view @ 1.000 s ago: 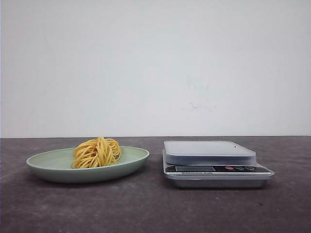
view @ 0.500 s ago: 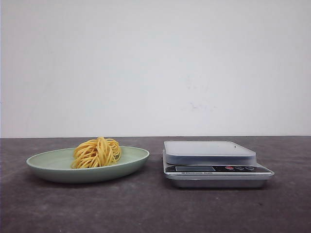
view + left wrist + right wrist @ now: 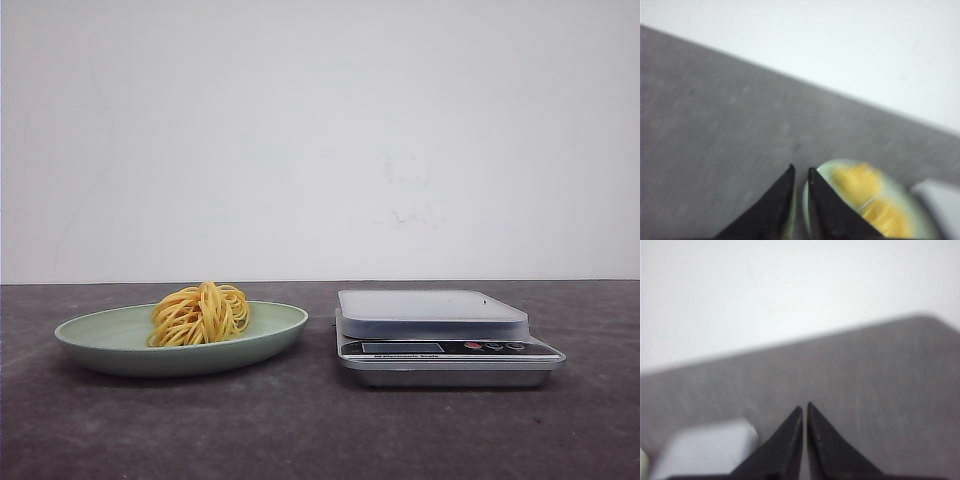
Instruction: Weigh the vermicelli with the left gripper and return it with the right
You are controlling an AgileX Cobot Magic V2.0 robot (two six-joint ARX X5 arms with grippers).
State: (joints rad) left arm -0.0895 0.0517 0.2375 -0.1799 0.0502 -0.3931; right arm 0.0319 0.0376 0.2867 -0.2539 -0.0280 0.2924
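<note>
The vermicelli (image 3: 200, 313) is a yellow-orange nest lying on a pale green plate (image 3: 100, 335) at the left of the table. In the left wrist view the vermicelli (image 3: 865, 192) and the plate (image 3: 822, 172) show blurred just beyond one fingertip. My left gripper (image 3: 800, 169) is empty, its fingers nearly together with a thin gap, above the table well short of the plate. My right gripper (image 3: 804, 406) is shut and empty, high above the table, away from the scale. Neither gripper shows in the front view.
A silver digital scale (image 3: 440, 335) with a pale platform stands to the right of the plate. A white wall runs along the table's back edge. Dark grey tabletop (image 3: 320, 430) lies in front of the plate and the scale.
</note>
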